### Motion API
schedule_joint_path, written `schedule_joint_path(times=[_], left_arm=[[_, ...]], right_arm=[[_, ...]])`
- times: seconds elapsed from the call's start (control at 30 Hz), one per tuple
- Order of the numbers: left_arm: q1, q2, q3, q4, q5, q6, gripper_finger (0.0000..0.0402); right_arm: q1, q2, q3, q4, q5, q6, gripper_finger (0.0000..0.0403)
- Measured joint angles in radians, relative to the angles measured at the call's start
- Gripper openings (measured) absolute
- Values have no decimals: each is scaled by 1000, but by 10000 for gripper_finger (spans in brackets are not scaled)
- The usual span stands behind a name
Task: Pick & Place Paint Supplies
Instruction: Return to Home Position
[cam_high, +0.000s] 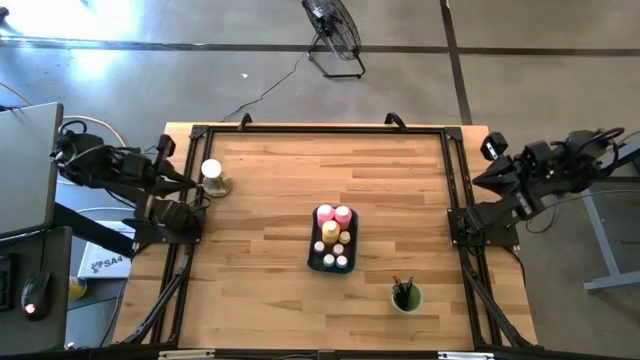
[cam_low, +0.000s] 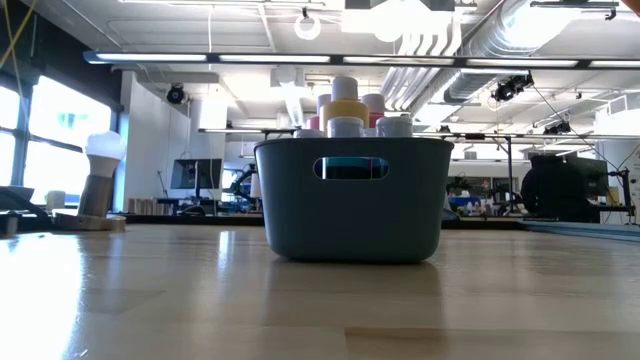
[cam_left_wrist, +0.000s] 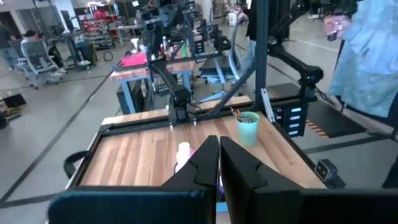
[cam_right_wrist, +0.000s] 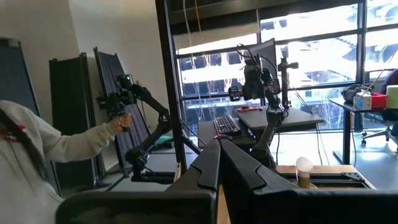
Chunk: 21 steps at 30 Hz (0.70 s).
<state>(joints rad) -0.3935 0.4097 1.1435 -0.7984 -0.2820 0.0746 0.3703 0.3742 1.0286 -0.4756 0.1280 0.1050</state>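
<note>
I see the wooden table (cam_high: 260, 270) carrying three things. A white-topped wooden post (cam_high: 212, 177) stands just beside my left gripper (cam_left_wrist: 219, 140). The blue-grey bin (cam_low: 350, 220) sits mid-table between that gripper and my right gripper (cam_right_wrist: 219, 142), well apart from both. The green cup (cam_left_wrist: 247, 132) stands beyond the bin from the left gripper, nearer the right one.

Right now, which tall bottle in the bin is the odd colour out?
The yellow squeeze bottle, alone in its colour. It stands in the tray beside the two pink squeeze bottles, toward the green cup.
</note>
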Motion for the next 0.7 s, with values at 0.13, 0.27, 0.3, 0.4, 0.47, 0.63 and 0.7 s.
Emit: schedule_joint_path(times=[0.13, 0.27, 0.3, 0.4, 0.47, 0.63, 0.7], left_arm=[[0, -41, 0, -33, 5, -19, 12], [0, -91, 0, -54, 18, -26, 12], [0, -102, 0, -54, 18, -26, 12], [0, -139, 0, -62, 18, -26, 12], [0, -162, -4, -74, 19, -26, 12], [0, -235, -50, -74, 19, -23, 12], [0, -272, -79, -65, 19, -25, 12]], right_arm=[[0, -37, 0, -26, 0, 2, 3], [0, -72, 0, -37, 0, 3, 3], [0, -81, 0, -38, 0, 3, 3], [0, -102, 0, -47, 1, 3, 3], [0, -113, 0, -61, 0, 3, 3], [0, -142, 0, -89, 1, 7, 3], [0, -155, 0, -95, 0, 7, 3]])
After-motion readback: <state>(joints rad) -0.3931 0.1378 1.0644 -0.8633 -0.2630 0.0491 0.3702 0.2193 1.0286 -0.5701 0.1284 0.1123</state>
